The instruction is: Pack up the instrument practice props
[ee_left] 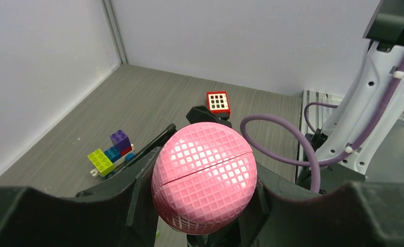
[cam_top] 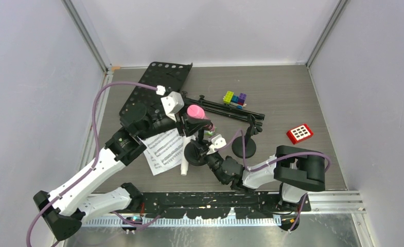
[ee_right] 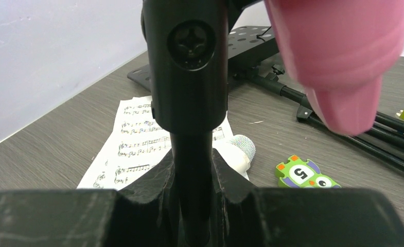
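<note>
one pink microphone (cam_top: 195, 110), one white microphone (cam_top: 184, 167), two mic mounts (cam_top: 195, 153) (cam_top: 243, 148), one music desk (cam_top: 153, 85)

The robot has 2 arms. The left arm (cam_top: 94, 167) has long white shells and round black joints. The right arm (cam_top: 259, 176) has a white shell too, and a big black block at its elbow. A purple cable (ee_left: 314, 175) runs along each arm, held on by small white clips (ee_left: 397, 74). Each wrist has a small white box (cam_top: 173, 102). The left pincer (ee_left: 204, 203) and right pincer (ee_right: 192, 182) are black, with thick, dull fingers (ee_right: 148, 185). Both bases (cam_top: 60, 221) are black.
</note>
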